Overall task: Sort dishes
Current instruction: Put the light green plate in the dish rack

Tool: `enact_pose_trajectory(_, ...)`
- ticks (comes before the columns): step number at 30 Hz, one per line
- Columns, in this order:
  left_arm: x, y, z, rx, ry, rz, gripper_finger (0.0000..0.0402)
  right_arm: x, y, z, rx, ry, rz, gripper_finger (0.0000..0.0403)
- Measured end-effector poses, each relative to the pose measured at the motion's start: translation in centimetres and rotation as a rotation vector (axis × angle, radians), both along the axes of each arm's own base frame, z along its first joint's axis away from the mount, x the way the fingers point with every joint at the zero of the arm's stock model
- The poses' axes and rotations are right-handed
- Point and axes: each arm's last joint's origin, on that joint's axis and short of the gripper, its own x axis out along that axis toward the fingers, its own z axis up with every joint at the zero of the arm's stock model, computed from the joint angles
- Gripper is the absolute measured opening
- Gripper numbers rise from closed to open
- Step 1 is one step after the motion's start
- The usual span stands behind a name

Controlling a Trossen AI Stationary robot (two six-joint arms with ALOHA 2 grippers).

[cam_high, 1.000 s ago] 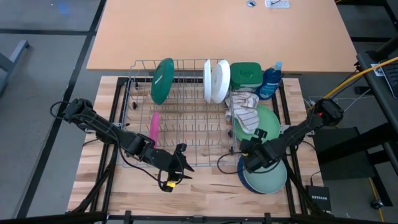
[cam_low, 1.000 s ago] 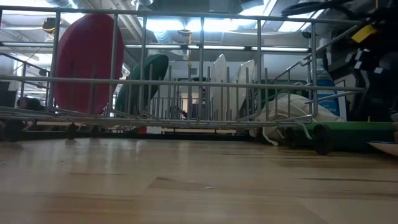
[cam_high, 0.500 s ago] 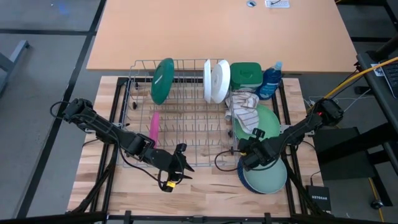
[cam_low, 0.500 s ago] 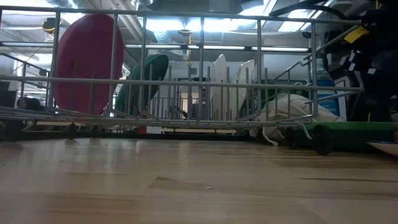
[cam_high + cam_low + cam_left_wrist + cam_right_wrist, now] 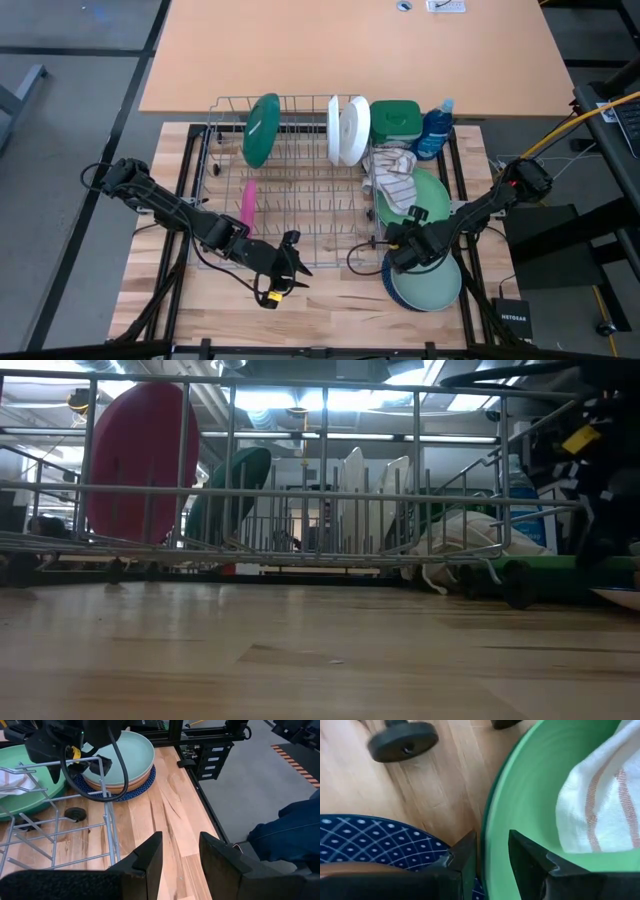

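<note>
A wire rack [image 5: 300, 490] holds a pink plate [image 5: 140, 460], a dark green plate [image 5: 228, 495] and two white plates [image 5: 375, 495]; a cloth [image 5: 465, 540] lies beside it.

The wire dish rack [image 5: 290, 180] fills the middle of the wooden table [image 5: 330, 300]. Inside it, a pink plate [image 5: 247, 202], a dark green plate [image 5: 261, 129] and two white plates [image 5: 346, 129] stand on edge; the slots between the pink plate and the rack's right wall lie free. Right of the rack, a striped cloth [image 5: 392, 172], a light green plate [image 5: 428, 195] and a stack of plates [image 5: 428, 285] crowd the table. Bare wood runs along the rack's near side.
</note>
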Motion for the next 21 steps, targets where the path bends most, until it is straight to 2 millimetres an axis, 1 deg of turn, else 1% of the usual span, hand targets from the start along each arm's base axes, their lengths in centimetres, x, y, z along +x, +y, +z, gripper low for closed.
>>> enact_pose_trajectory(6, -0.01, -0.01, 0.00, 0.000, 0.000, 0.000, 0.0117, -0.46, -0.27, -0.71, -0.011, 0.015, -0.002, 0.0115)
enact_pose_trajectory(9, 0.00, -0.01, 0.00, 0.000, 0.000, 0.000, 0.0117, -0.45, -0.26, -0.72, -0.009, 0.013, -0.002, 0.0107)
enact_pose_trajectory(12, 0.00, 0.00, 0.00, 0.000, 0.000, 0.000, 0.0117, -0.36, -0.19, -0.73, 0.001, 0.007, 0.001, 0.0083)
enact_pose_trajectory(18, 0.00, 0.00, 0.00, 0.000, 0.000, 0.000, 0.0117, -0.43, -0.03, -0.78, 0.047, 0.032, 0.002, 0.0018)
enact_pose_trajectory(21, 0.00, 0.00, 0.00, 0.000, 0.000, 0.000, 0.0117, -0.48, 0.00, -0.79, 0.062, 0.045, 0.002, 0.0010)
